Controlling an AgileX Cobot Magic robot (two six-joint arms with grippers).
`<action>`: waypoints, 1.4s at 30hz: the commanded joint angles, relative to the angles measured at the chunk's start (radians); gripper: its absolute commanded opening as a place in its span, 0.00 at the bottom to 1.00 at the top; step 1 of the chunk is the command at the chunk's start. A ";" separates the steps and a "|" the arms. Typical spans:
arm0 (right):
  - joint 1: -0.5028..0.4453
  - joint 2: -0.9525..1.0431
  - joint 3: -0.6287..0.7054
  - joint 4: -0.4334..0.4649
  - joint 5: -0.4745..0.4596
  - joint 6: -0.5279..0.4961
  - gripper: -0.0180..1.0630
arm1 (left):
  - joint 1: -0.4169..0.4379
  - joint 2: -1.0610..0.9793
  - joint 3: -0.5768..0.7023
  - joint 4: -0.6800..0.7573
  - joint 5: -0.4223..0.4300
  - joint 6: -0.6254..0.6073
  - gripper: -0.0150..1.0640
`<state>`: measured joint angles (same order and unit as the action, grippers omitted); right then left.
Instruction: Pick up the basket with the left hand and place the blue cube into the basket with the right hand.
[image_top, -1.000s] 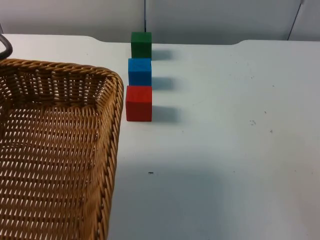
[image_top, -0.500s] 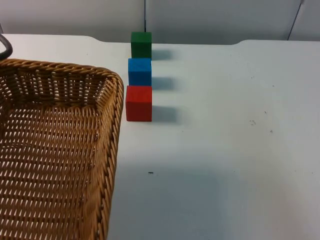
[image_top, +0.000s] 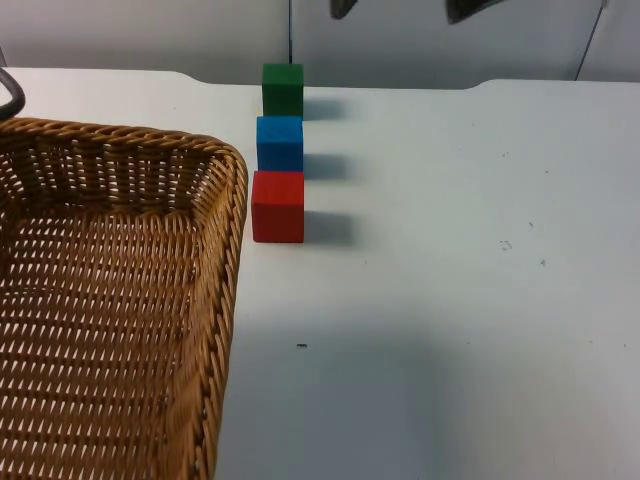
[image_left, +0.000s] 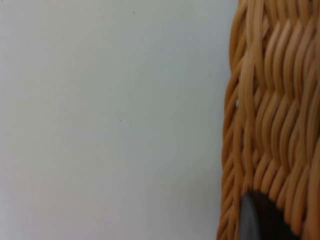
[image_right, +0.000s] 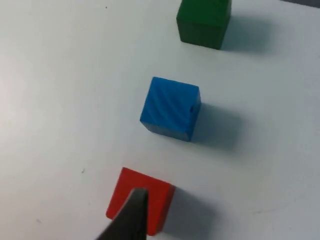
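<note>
table white, grey partition wall — behind

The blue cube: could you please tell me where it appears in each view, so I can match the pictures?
Top view: the blue cube stands mid-row on the table, between the green cube behind and the red cube in front.
Left wrist view: not in it; the basket wall and table are.
Right wrist view: blue cube between the same two.
Shared landmark: the red cube.
</note>
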<state>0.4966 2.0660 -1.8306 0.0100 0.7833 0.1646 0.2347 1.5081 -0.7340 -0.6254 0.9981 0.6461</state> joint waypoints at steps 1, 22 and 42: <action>0.012 0.041 -0.063 -0.010 0.033 0.012 0.94 | 0.005 -0.011 0.001 -0.025 0.027 0.001 0.01; 0.012 0.270 -0.350 -0.010 0.084 0.048 0.93 | 0.005 -0.011 0.001 -0.025 0.022 0.001 0.01; 0.012 0.354 -0.364 0.018 0.080 0.091 0.93 | 0.005 -0.011 0.001 -0.023 0.019 -0.019 0.01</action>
<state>0.5043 2.4036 -2.1840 0.0181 0.8657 0.2396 0.2347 1.5081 -0.7340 -0.6254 1.0001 0.6314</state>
